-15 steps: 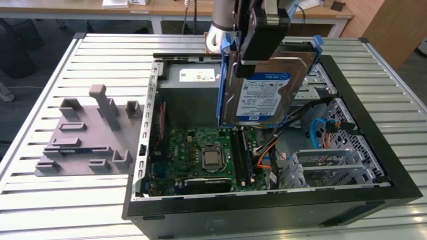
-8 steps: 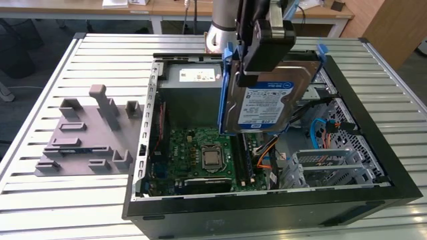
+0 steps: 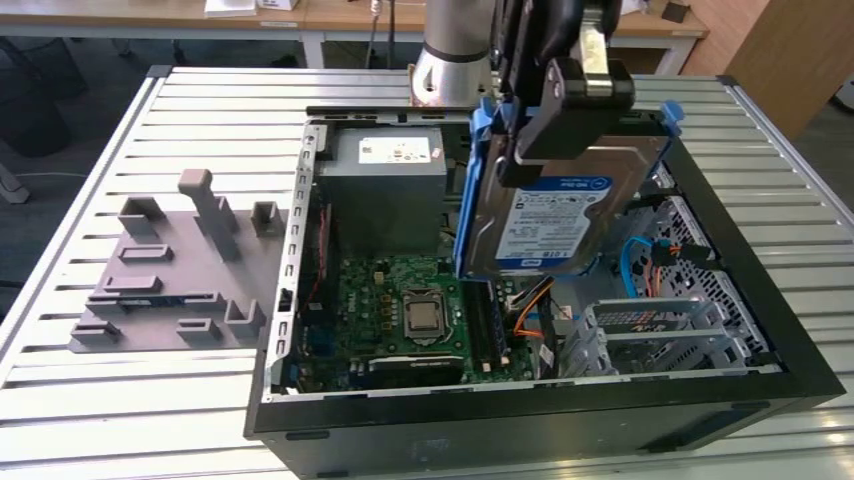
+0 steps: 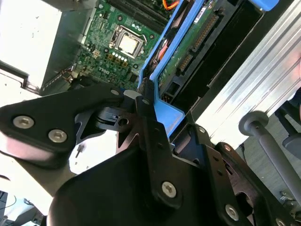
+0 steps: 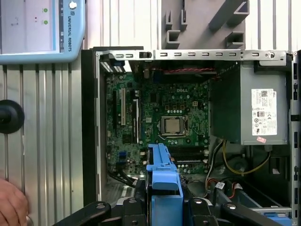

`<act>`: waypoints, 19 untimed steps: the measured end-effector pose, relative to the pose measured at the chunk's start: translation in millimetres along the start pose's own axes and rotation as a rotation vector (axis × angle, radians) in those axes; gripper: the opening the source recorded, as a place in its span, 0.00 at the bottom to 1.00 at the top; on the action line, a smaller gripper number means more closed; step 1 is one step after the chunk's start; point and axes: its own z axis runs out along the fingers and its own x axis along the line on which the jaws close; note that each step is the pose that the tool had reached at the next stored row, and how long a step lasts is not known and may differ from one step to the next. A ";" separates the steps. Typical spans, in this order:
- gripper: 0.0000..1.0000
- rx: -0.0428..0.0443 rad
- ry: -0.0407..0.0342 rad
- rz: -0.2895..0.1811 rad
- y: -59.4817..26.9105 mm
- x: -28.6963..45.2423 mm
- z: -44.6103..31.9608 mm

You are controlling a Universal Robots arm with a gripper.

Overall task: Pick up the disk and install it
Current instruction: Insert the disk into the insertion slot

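The disk point(image 3: 554, 215), silver with a blue-and-white label and a blue bracket, hangs on edge above the open computer case point(image 3: 534, 405), over the case's middle-right part. My gripper point(image 3: 529, 140) is shut on its upper end from above. In the second wrist view my gripper point(image 4: 151, 104) clamps the blue bracket point(image 4: 167, 113), and the disk's green circuit-board side point(image 4: 188, 47) faces sideways. In the first wrist view the bracket's blue edge point(image 5: 162, 181) sticks out from my gripper point(image 5: 162, 209), above the motherboard point(image 5: 160, 117).
A grey power supply point(image 3: 387, 180) with a white sticker sits at the case's back. The drive cage point(image 3: 667, 335) and orange and blue cables lie at the exterior view's right. A grey slotted stand point(image 3: 174, 270) rests on the slatted table point(image 3: 134, 420). A person's hand point(image 5: 11, 205) is near a control tablet point(image 5: 42, 28).
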 end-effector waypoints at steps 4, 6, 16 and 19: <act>0.36 0.0000 0.0001 0.000 -3.1 6.2 1.2; 0.36 0.0000 -0.0001 0.000 -3.9 9.0 1.7; 0.36 0.0000 0.0001 0.000 -15.1 11.4 4.2; 0.36 0.0000 0.0002 0.000 -18.1 12.5 5.2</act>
